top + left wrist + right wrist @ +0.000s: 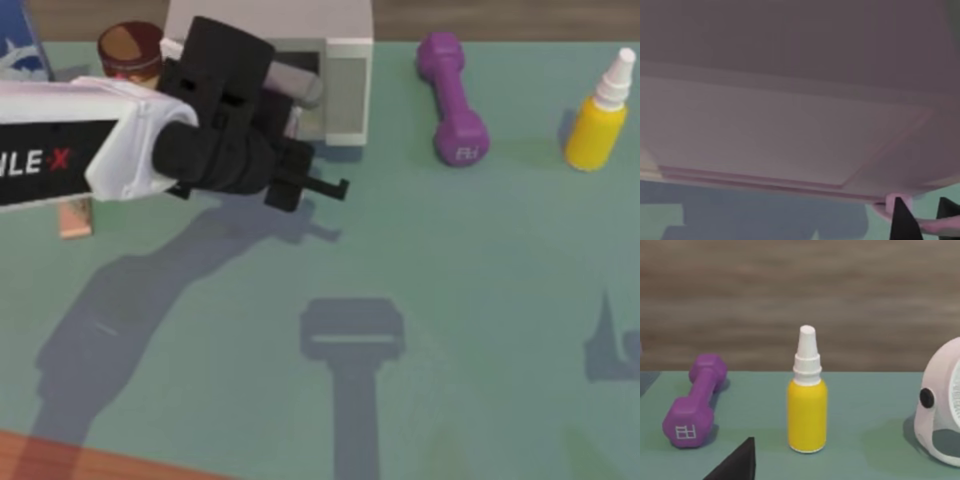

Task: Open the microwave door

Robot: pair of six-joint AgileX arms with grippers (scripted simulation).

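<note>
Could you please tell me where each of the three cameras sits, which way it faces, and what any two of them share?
Top view: above the table, looking down on the microwave; my left arm reaches to its front, left gripper.
Left wrist view: on my left wrist, close against the microwave door; dark fingertips show.
Right wrist view: on my right wrist, facing the yellow bottle and purple dumbbell; both also appear in the top view.

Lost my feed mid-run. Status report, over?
Left gripper at the microwave front, door close before its wrist camera. Right arm out of top view. Purple dumbbell well aside.
</note>
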